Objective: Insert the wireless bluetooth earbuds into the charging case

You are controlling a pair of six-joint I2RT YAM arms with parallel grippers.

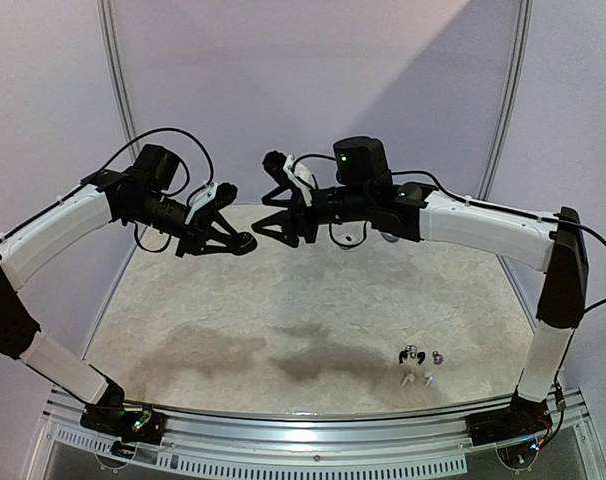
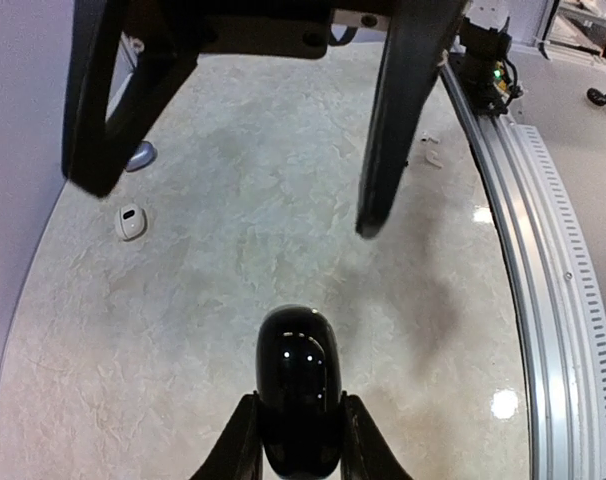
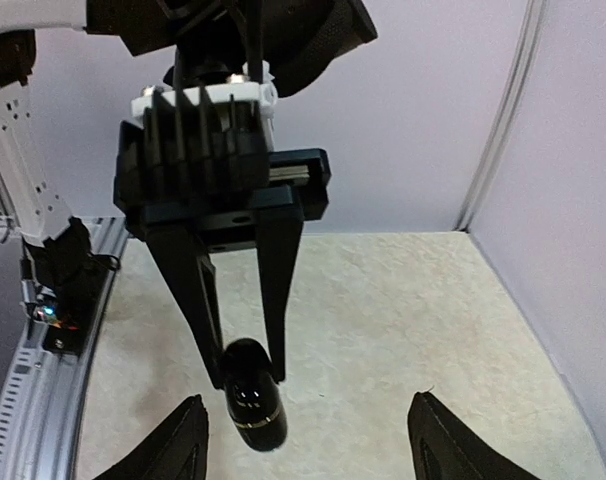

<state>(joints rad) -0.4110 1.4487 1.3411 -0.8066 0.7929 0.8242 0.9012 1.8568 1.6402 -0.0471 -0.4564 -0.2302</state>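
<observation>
Case point(image 2: 299, 385), glossy black oval, marbled tabletop point(image 2: 233, 250)

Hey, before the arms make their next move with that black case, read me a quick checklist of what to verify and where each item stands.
1. Left pincer holding the black case: ok, clamped on both sides.
2. Right pincer open: ok, jaws wide apart, facing the case.
3. Case lid open: not ok, it looks shut.
4. Earbud in hand: not ok, the earbuds lie on the table near the right arm's base.
5. Which pair fits this case: cannot tell.
</observation>
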